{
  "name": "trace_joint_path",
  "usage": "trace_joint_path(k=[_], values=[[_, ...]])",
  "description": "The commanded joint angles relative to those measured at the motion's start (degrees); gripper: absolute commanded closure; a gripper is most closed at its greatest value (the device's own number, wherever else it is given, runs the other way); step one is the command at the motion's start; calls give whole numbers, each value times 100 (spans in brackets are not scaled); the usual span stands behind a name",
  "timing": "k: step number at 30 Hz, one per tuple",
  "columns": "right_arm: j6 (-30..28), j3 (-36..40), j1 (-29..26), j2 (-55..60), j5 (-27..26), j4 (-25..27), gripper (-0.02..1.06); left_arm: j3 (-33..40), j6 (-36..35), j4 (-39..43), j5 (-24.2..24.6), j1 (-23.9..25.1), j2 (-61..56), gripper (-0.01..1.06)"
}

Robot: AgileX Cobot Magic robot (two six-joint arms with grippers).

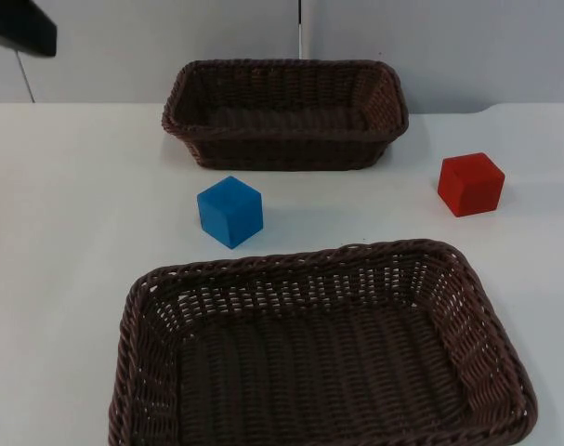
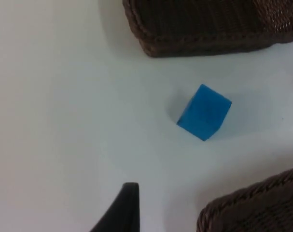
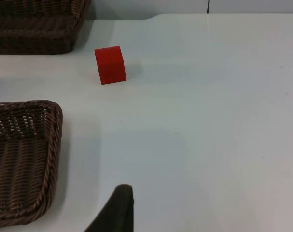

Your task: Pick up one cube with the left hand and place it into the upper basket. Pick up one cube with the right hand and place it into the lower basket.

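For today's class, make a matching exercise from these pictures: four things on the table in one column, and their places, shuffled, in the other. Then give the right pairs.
Things
1. blue cube
2. red cube
3. upper dark brown wicker basket
4. lower dark brown wicker basket

Places
A. nearest the camera in the top view
B. against the grey partition wall
C. between the two baskets
D. off to the right, beside the upper basket

Pairs: 1-C, 2-D, 3-B, 4-A

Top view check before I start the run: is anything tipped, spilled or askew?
Nothing stands out. Both baskets sit upright and empty; the blue cube and red cube rest flat on the table.
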Motion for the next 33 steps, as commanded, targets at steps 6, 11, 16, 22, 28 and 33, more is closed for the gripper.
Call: trace_joint_path(k=[6,11,16,22,28,33], values=[[-9,7,-42,-18,-26,-15,-1,-788,16,246,131,-697,919,0],[-9,7,-42,-18,-26,-15,-1,-1072,16,300,121,-994,1425,0],[-9,7,-42,-18,-26,-29,-1,-1312,-23,532,84,-1232,1940,0],[-9,7,-42,-18,-26,-29,-1,-1604,-159,761,-35,-1404,2647,0],[-9,7,-42,-18,-26,-29,-1,-2007,-159,1031,-53,-1478,3308,0],[-9,7,-42,-18,-26,-29,-1,-2330,-159,1036,-29,-1489,3765,0]])
